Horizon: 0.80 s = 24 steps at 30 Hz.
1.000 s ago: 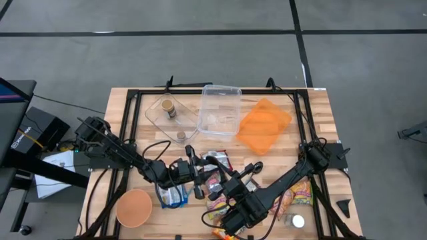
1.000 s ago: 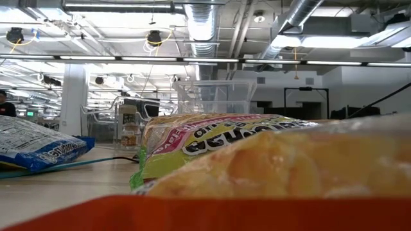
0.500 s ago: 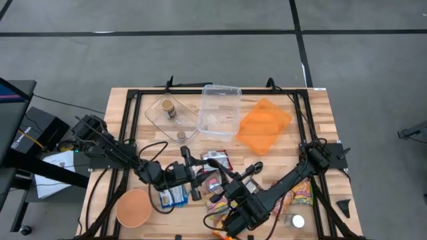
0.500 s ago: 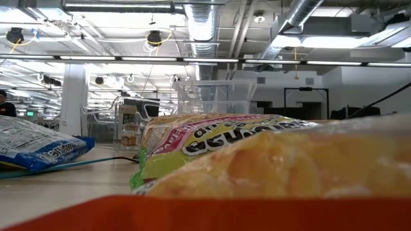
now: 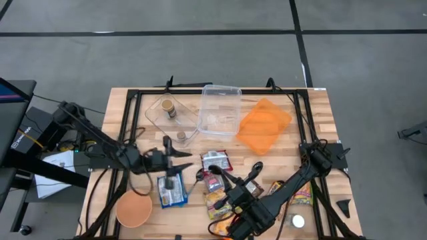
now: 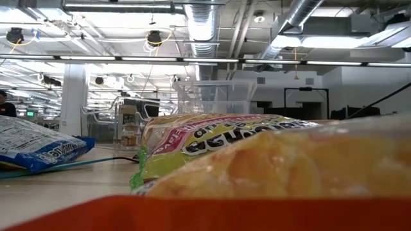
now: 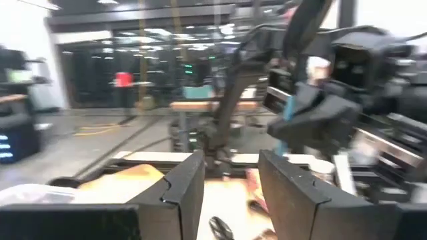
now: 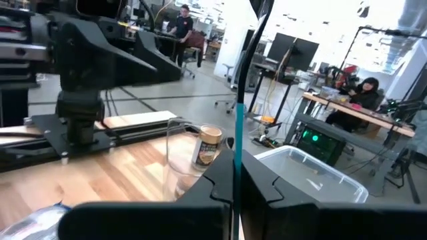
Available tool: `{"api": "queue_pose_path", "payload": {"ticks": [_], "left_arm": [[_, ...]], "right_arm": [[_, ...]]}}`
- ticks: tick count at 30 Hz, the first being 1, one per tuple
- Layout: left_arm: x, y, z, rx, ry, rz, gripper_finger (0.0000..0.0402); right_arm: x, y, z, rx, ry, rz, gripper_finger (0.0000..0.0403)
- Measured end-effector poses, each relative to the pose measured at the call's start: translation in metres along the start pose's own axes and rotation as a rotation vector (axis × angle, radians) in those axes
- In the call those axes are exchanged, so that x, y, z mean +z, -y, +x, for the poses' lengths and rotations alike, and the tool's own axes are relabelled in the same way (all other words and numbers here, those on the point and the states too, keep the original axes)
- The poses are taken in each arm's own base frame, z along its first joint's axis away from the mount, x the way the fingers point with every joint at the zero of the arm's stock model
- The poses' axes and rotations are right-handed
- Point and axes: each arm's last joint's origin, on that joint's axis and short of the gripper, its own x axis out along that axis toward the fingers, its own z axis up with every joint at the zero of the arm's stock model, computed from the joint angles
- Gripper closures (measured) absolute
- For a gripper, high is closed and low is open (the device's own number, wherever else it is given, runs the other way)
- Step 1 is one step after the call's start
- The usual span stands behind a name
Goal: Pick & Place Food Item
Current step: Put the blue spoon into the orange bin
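The blue snack bag (image 5: pixel 172 191) is being taken as the food to pick up, but that is only a guess, since other bags are lying near it. It is lying flat on the table (image 5: pixel 313 120), near the front edge.

The bag is probably light, soft and crinkly. Its skin looks shiny, so it may be slippery. The food inside could be crushed if it is squeezed hard. It is best grabbed by a flat edge or a corner, not by the puffy middle.

The left gripper (image 5: pixel 175 159) is being held up over the table, just beside the far end of the bag. Its fingers are being kept apart, and nothing is being held between them. The bag is not being touched.

The right gripper (image 8: pixel 235 160) is being kept closed tight, over the other snack bags (image 5: pixel 215 162).
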Motion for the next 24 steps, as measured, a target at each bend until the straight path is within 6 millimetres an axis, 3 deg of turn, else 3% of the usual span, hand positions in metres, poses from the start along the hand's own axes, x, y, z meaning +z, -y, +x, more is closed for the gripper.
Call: {"api": "queue_pose_path", "payload": {"ticks": [6, 10, 15, 24], "left_arm": [[-0.011, -0.026, -0.040, -0.199, 0.065, -0.035, 0.0266], [-0.024, -0.039, -0.054, -0.237, 0.078, -0.046, 0.0266], [-0.038, -0.050, -0.054, -0.224, 0.049, -0.068, 0.0266], [-0.043, -0.052, -0.049, -0.275, 0.032, -0.073, 0.0266]], "right_arm": [[-0.003, 0.006, -0.001, 0.011, -0.034, -0.001, 0.0403], [-0.005, 0.016, -0.001, 0.006, -0.046, 0.028, 0.0403], [-0.004, 0.017, -0.001, 0.006, -0.051, 0.035, 0.0403], [-0.005, 0.017, -0.006, 0.023, -0.105, 0.007, 0.0403]]}}
